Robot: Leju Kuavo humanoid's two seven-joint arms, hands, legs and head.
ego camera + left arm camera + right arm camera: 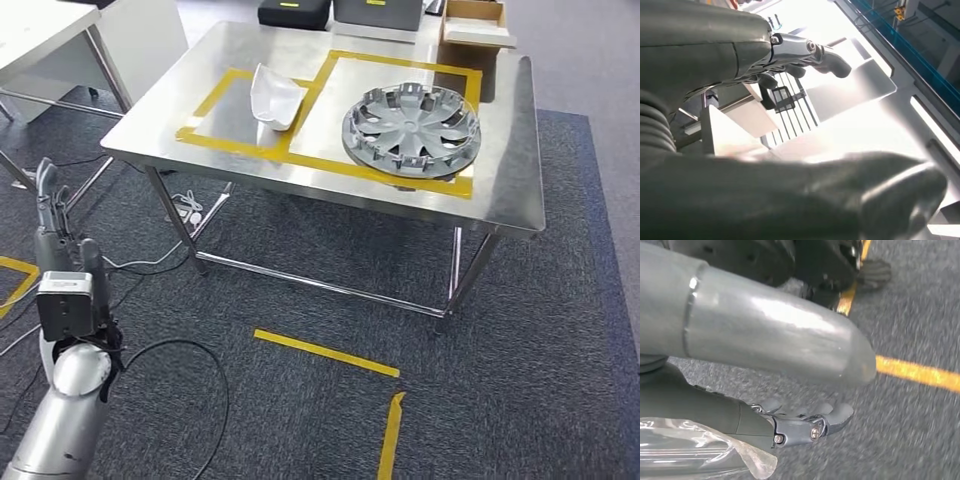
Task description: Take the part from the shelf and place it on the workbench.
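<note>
- Head view: a white part [275,96] lies on the workbench [498,190] in the upper middle of the frame, its long axis running upper left to lower right, beside a hubcap [412,128]. The left hand [56,225], at lower left, points up, fingers apart, holding nothing.
- Left wrist view: the fingers [825,55] reach out straight, nothing in them.
- Right wrist view: the right hand [806,425] hangs over carpet [919,310], fingers loosely extended; a clear film [696,452] lies against it, perhaps held, though I cannot tell.

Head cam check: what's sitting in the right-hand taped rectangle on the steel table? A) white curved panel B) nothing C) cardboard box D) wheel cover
D: the silver wheel cover lies inside the right yellow-taped rectangle on the steel table; the white curved panel is in the left one.
</note>
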